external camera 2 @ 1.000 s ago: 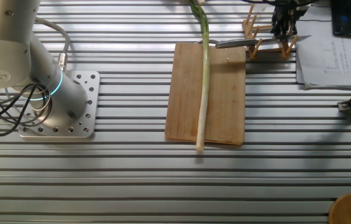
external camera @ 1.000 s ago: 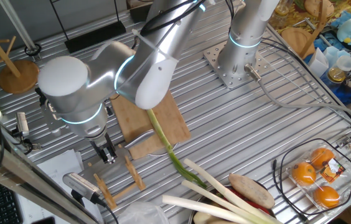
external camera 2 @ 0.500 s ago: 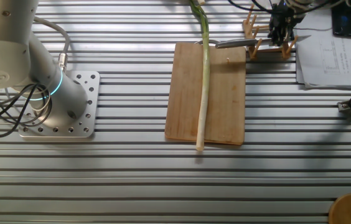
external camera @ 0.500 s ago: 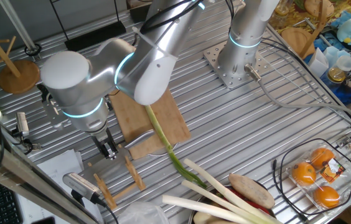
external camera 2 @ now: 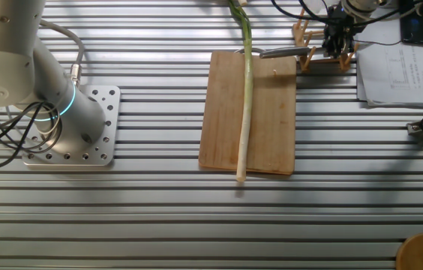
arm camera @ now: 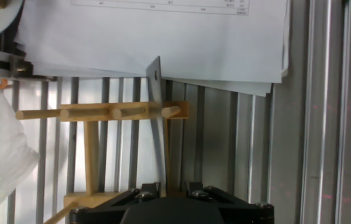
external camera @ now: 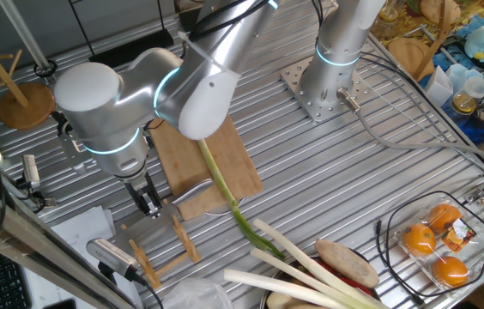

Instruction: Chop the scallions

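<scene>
Hovering my gripper (external camera: pixel 149 202) over the thin steel knife (arm camera: pixel 157 134) in its wooden peg rack (arm camera: pixel 94 115); jaw state I can't tell. The long pale-green scallion stalk (external camera 2: pixel 244 112) lies uncut along the wooden chopping board (external camera 2: pixel 271 120). Next: grasp the knife.

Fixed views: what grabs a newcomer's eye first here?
The big silver arm bending low over the table, its gripper down at a wooden rack with a knife. Next, the long scallion lying lengthwise on the cutting board, whole and uncut, its green end running past the edge. Bright oranges sit at the near right corner.
</scene>
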Robot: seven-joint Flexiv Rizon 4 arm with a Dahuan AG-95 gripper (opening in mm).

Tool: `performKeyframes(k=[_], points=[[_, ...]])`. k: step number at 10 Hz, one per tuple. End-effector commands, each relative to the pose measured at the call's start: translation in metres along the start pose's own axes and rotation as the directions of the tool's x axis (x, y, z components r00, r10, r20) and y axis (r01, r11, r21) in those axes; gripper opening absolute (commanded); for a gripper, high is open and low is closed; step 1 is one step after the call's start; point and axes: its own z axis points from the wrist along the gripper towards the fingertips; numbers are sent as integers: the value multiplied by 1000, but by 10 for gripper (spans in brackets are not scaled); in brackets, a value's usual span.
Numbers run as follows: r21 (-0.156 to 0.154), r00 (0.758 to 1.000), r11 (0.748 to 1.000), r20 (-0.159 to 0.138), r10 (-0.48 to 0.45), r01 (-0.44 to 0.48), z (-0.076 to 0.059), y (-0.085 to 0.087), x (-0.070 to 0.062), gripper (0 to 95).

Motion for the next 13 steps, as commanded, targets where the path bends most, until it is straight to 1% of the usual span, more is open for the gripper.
performKeyframes(k=[1, 4, 6, 8, 13], points=[[-5, 1000, 1000, 2, 3, -3, 3, 2, 0, 190], [-5, 1000, 1000, 5, 6, -6, 10, 4, -1, 190], [-4, 1000, 1000, 5, 6, -6, 12, 4, -1, 190], [-14, 1000, 1000, 9, 15, -15, 16, 4, -1, 190], [-16, 1000, 1000, 12, 18, -18, 21, 5, -2, 190]])
